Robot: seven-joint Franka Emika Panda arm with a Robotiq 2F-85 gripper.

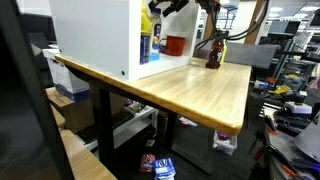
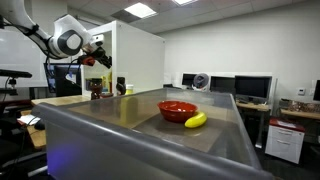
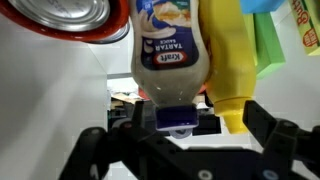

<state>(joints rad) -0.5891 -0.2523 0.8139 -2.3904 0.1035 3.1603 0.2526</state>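
Observation:
In the wrist view a Kraft tartar sauce bottle [image 3: 168,55] stands with its blue cap on top right in front of me, with a yellow squeeze bottle [image 3: 226,60] touching its right side. My gripper [image 3: 180,130] is open; its dark fingers [image 3: 92,152] spread to either side of the two bottles' caps, and nothing is held. In both exterior views the gripper [image 1: 165,8] [image 2: 100,60] hovers at the open front of a white cabinet [image 1: 95,35] on the wooden table [image 1: 200,90].
A metal can [image 3: 65,12] and green packaging [image 3: 268,45] flank the bottles. A brown bottle [image 1: 213,52] stands on the table by the cabinet and a red container inside it. A red bowl [image 2: 177,109] and a banana [image 2: 196,120] lie on a grey surface.

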